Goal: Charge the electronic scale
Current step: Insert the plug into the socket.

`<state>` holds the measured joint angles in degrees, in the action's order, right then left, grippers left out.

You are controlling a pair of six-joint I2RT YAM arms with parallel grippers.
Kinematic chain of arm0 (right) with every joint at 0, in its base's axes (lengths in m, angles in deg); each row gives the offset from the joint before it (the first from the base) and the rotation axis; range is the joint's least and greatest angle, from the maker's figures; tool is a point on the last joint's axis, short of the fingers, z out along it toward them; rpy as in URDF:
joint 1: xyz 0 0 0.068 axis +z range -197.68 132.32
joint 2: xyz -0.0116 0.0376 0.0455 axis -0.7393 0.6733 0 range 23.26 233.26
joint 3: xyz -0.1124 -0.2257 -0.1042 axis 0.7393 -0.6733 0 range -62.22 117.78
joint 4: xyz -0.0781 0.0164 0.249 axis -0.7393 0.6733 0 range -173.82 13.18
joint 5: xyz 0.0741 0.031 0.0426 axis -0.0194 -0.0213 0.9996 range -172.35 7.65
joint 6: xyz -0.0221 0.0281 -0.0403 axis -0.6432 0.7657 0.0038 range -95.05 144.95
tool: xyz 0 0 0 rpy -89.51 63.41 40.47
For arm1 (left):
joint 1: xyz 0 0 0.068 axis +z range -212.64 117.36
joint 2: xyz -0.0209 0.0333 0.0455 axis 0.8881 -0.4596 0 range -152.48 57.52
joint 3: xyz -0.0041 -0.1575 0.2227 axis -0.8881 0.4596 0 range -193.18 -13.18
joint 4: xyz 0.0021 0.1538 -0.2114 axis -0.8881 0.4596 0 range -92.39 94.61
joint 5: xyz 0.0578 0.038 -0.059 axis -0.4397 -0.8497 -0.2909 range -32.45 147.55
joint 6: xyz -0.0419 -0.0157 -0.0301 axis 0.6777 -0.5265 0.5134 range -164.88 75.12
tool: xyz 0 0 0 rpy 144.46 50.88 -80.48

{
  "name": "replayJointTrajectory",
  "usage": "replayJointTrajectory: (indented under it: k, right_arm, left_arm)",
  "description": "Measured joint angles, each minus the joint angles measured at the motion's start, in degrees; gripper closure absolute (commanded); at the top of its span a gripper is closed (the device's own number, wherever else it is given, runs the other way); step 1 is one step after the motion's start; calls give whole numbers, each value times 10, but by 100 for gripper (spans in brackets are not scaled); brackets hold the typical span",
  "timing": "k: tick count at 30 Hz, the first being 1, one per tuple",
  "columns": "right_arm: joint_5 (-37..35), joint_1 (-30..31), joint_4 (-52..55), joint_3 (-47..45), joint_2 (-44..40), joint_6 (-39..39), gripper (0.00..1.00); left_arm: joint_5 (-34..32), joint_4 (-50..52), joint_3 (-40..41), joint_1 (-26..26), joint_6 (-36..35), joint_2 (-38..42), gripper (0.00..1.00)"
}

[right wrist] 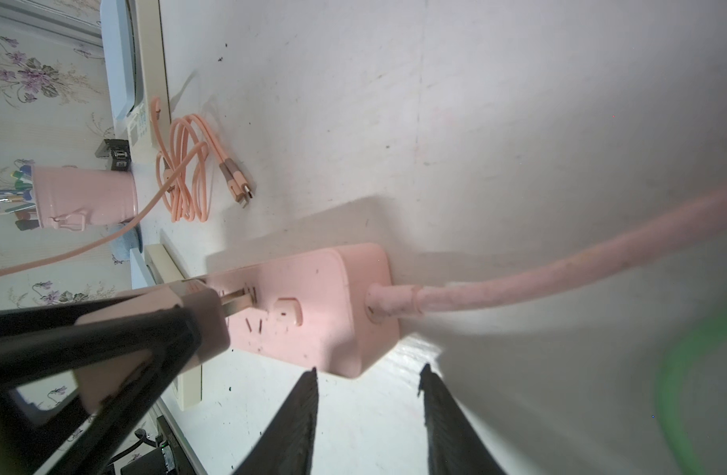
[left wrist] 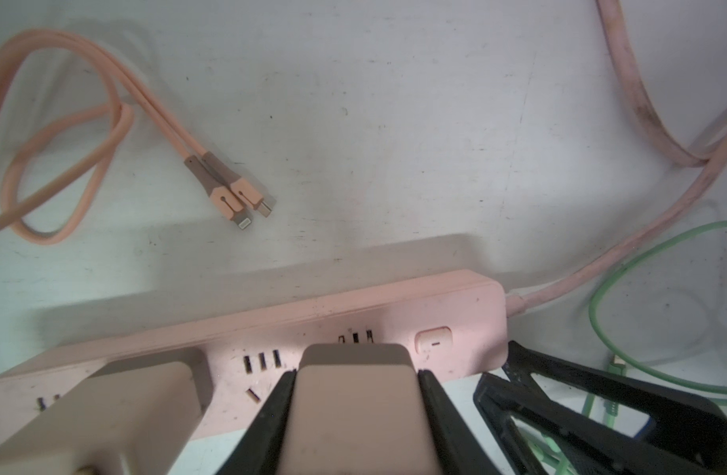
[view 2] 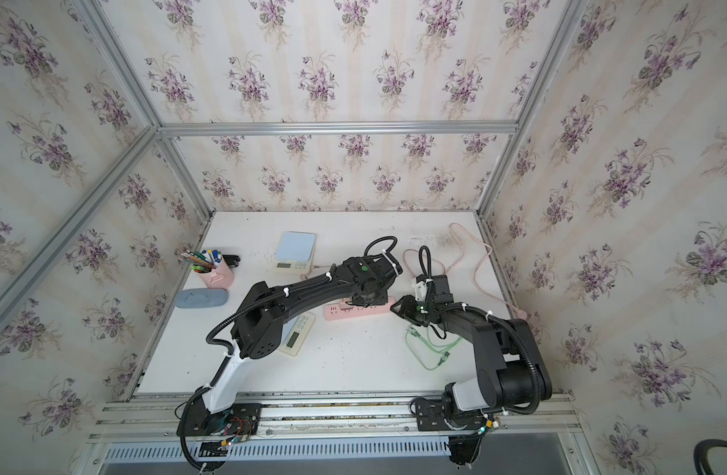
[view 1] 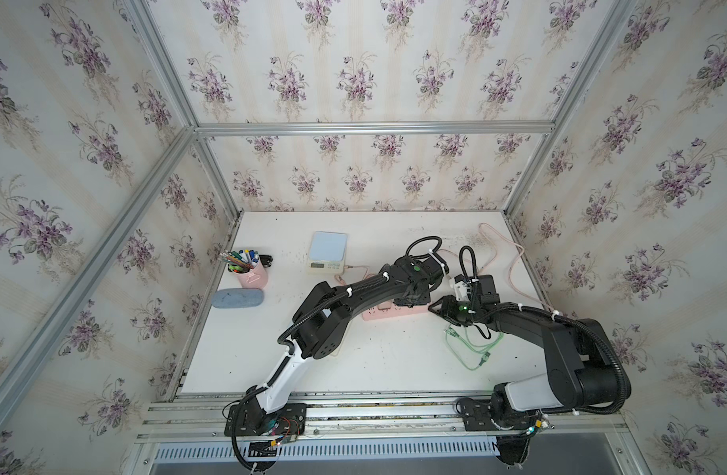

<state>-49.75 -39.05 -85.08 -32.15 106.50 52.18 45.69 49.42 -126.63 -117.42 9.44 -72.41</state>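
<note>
Left pincer [left wrist: 355, 375] holds the charger [left wrist: 353, 415], prongs half in the strip [left wrist: 456, 304]: press straight. Right pincer [right wrist: 369, 369], parted and empty, should brace it.

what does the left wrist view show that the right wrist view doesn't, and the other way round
Only the left wrist view: a second adapter sitting in the power strip, beside the held one.

Only the right wrist view: the electronic scale, the pen cup, and the prongs of the held adapter, only partly in their socket.

Both: the pink strip, that adapter clamped in the left gripper, and the orange cable's loose connectors lying on the table.
</note>
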Motion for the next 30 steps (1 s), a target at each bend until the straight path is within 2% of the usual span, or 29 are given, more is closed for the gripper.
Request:
replayJointTrajectory:
  k: [14, 21, 30]
  right_arm:
    - [2, 3, -1, -1, -9, 1, 58]
    - [2, 3, -2, -6, -25, 5, 58]
    - [4, 3, -2, -21, -55, 13, 58]
  left_arm:
    - [-6, 20, -30, -1, 15, -29, 100]
    - [-4, 99, -125, -1, 10, -102, 100]
    - [-19, 134, -166, -9, 13, -143, 99]
